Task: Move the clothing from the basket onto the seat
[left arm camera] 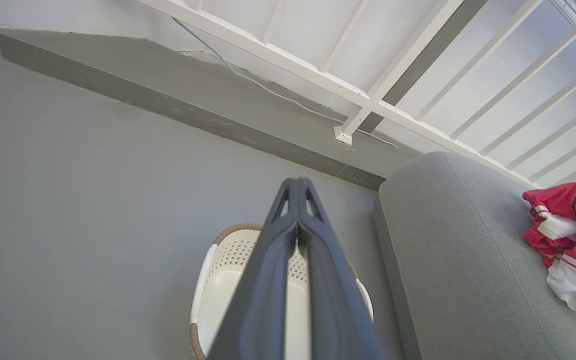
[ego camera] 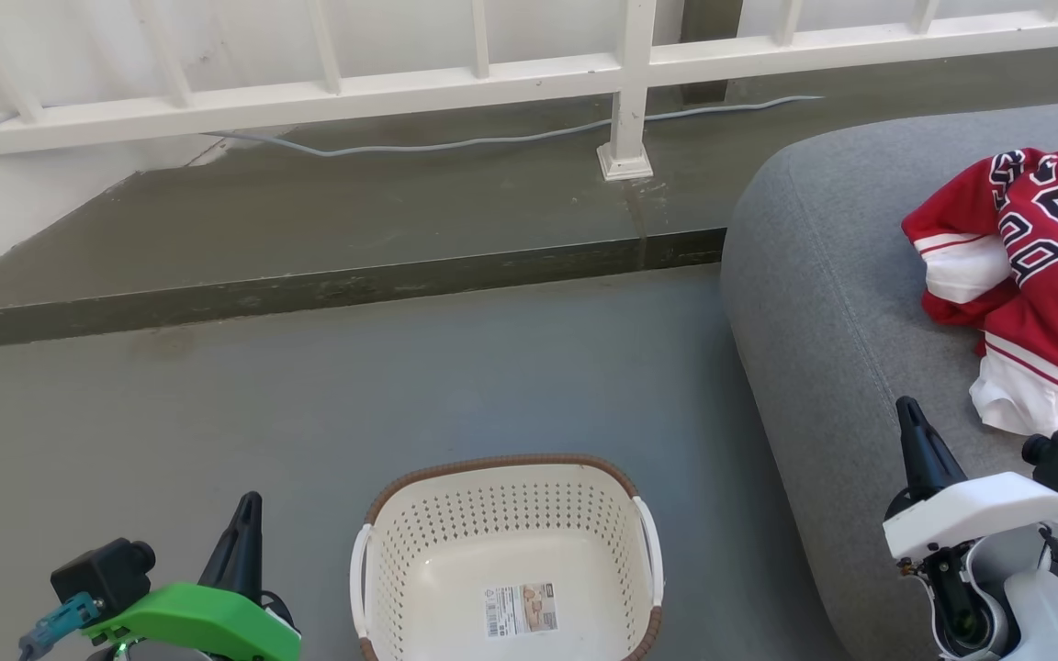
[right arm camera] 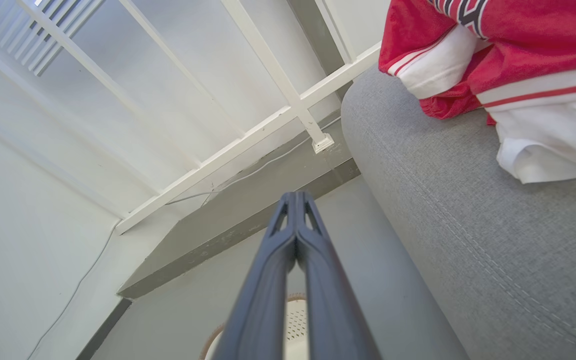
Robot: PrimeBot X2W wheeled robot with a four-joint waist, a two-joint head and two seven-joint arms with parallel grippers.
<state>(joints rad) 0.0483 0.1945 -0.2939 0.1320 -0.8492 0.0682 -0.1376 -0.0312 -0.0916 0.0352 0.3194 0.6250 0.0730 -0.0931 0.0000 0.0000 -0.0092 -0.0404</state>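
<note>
Grey concrete floor (ego camera: 309, 395), white railing (ego camera: 400, 87) behind. Red basketball clothing with black-and-white lettering and white striped panels (ego camera: 1043, 266) lies heaped on the large grey fabric seat cushion (ego camera: 814, 321), well apart from the small cream perforated plastic basket with brown rim (ego camera: 492, 523), standing on the floor beside the seat, paper label (ego camera: 520, 610) on its bare bottom. Green-bodied left gripper (ego camera: 251, 505), left of the basket, and white-bodied right gripper (ego camera: 910, 418), over the seat near the clothing: both pinched closed, holding nothing.

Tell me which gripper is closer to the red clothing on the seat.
Right. The right gripper is at the seat's edge, just short of the clothing; the left gripper is left of the basket, over the floor.
</note>
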